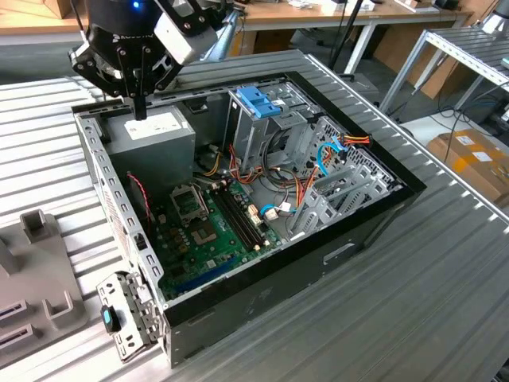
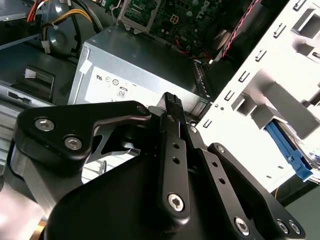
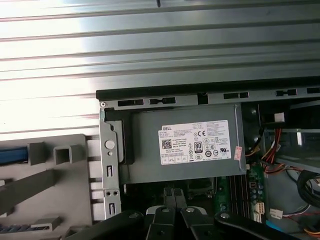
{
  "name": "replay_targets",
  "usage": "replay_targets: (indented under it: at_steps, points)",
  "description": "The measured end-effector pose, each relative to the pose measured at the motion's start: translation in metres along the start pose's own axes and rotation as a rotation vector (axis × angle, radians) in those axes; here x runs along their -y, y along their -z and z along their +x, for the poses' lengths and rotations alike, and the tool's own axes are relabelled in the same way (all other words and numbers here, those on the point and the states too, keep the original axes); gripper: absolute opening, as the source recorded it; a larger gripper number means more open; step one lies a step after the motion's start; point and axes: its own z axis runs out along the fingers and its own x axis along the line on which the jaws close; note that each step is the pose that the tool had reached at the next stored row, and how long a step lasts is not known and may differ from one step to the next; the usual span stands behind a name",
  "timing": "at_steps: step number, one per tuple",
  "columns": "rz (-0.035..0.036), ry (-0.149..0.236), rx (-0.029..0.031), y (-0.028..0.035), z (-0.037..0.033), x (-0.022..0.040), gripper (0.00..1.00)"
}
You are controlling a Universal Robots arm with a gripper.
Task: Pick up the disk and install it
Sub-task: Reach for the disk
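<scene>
Matte black hand (image 2: 172,101) — narrow, tips pressed together, empty — over the boxy grey power supply (image 2: 137,75).

My arm (image 1: 119,36) hung at the exterior view's upper left, wrist vertical. My end effector (image 1: 141,110) pointed straight down, its 2 black fingers (image 2: 172,107) pressed together tip to tip.

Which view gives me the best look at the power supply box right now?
The first wrist view: the power supply faces the camera squarely, its whole labelled face visible. The exterior view shows it slanted, beneath the gripper. In the second wrist view the gripper hides part of it.
</scene>
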Motion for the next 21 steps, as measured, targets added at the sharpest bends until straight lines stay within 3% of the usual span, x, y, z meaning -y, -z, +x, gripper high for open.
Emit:
replay_targets:
  at_steps: [21]
  points:
    - [0.0, 0.0, 0.0001, -0.0002, 0.0237, 0.0018, 0.11]
